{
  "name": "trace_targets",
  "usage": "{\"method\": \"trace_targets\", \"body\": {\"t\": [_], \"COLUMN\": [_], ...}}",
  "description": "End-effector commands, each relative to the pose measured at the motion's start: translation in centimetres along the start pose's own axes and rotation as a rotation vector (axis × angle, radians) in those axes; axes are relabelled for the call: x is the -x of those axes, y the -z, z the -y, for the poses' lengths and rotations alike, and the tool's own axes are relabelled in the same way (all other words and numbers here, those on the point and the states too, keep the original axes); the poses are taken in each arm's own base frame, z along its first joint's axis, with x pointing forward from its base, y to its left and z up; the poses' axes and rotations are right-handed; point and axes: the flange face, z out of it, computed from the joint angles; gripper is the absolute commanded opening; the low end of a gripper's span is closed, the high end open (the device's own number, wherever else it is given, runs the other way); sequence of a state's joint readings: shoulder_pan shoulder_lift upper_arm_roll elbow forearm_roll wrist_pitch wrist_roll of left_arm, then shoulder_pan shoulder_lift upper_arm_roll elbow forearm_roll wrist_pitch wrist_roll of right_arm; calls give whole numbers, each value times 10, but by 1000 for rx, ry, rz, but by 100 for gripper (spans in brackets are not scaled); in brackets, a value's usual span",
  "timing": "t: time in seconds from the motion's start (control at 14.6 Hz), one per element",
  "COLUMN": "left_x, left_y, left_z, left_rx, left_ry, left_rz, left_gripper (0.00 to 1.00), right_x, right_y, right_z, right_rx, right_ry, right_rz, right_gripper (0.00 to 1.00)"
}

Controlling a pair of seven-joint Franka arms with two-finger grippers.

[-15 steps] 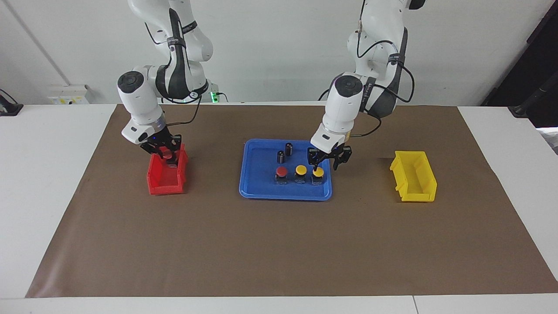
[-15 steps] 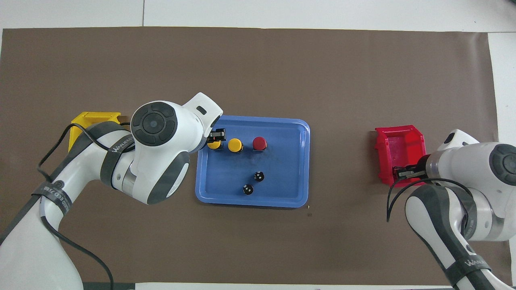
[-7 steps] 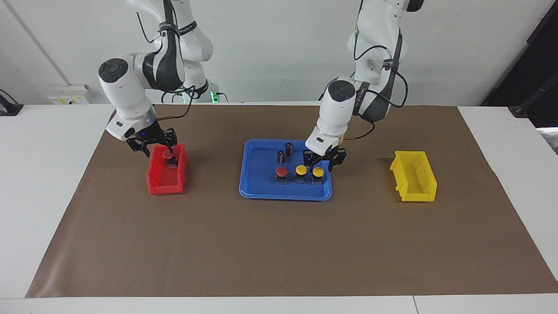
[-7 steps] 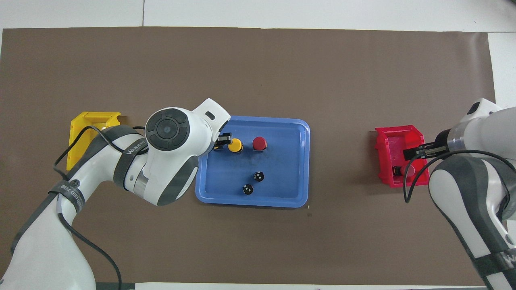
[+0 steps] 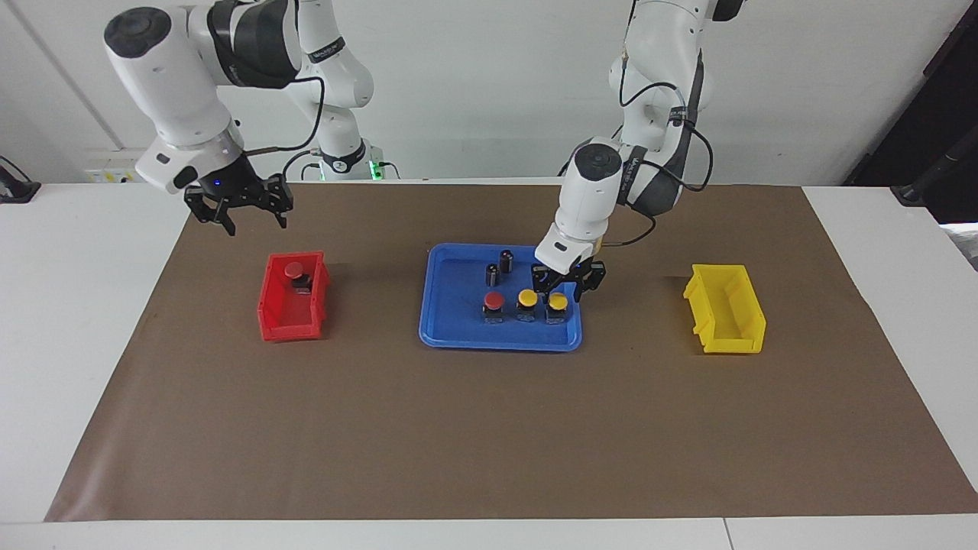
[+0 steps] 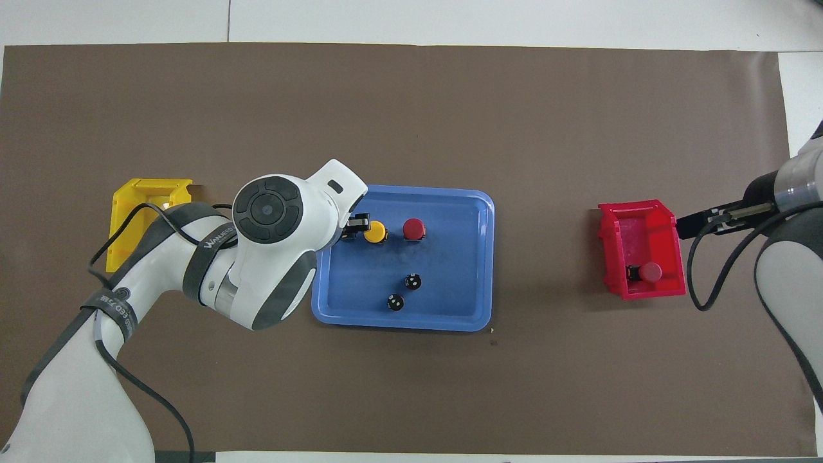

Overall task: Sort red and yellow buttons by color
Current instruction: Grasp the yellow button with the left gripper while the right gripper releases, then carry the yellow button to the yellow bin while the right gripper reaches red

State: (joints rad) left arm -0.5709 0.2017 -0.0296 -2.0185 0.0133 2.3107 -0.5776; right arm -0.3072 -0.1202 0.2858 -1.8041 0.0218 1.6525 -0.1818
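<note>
Three buttons stand in a row in the blue tray (image 5: pixel 497 344): a red one (image 5: pixel 493 299), a yellow one (image 5: pixel 527 297) and a second yellow one (image 5: pixel 558 301) toward the left arm's end. My left gripper (image 5: pixel 561 291) is low over that second yellow button, open, with a finger on each side of it. The left arm hides this button in the overhead view. The other red button (image 5: pixel 294 270) lies in the red bin (image 5: pixel 286 328). My right gripper (image 5: pixel 256 225) is open and empty, raised over the mat beside the red bin.
An empty yellow bin (image 5: pixel 726 344) stands toward the left arm's end of the table. Two small dark cylinders (image 5: pixel 492 273) (image 5: pixel 506 260) stand in the tray, nearer to the robots than the buttons. A brown mat (image 5: pixel 489 435) covers the table.
My right gripper let go of the red button in the red bin, then rose and drew back from it. My left gripper sank lower over the yellow button.
</note>
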Motion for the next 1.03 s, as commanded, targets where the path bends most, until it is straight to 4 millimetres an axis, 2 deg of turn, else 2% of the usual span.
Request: {"method": "trace_targets", "body": {"t": [0.0, 0.07, 0.21, 0.27, 0.34, 0.41, 0.48, 0.62, 0.76, 0.82, 0.96], "left_x": [4, 3, 2, 0, -5, -13, -22, -42, -58, -60, -62], "left_y": [-5, -3, 3, 15, 33, 66, 97, 147, 180, 192, 189], "left_z": [-1, -2, -7, -8, -5, 1, 18, 66, 142, 172, 208], "left_rx": [11, 14, 7, -3, -19, -34, -46, -62, -63, -58, -54], "left_ry": [12, 9, 6, 4, 12, 16, 37, 33, 16, 4, -60], "left_rz": [-5, -9, 2, 16, 40, 58, 74, 106, 132, 132, 154], "left_gripper": [15, 2, 1, 1, 1, 1, 1, 1, 1, 1, 1], "right_x": [-5, -6, -8, -9, -9, -9, -11, -12, -15, -19, -38], "right_y": [18, 19, 18, 17, 17, 17, 18, 18, 20, 25, 18], "right_z": [16, 26, 33, 40, 41, 41, 40, 41, 46, 65, 114], "right_rx": [-25, -25, -23, -23, -22, -23, -22, -23, -27, -45, -77], "right_ry": [-26, -22, -36, -41, -53, -63, -66, -67, -119, -144, -175], "right_rz": [12, 15, 5, 5, 4, 6, -7, -11, -19, -45, -88], "right_gripper": [96, 98, 99, 99, 99, 99, 99, 99, 99, 99, 99]}}
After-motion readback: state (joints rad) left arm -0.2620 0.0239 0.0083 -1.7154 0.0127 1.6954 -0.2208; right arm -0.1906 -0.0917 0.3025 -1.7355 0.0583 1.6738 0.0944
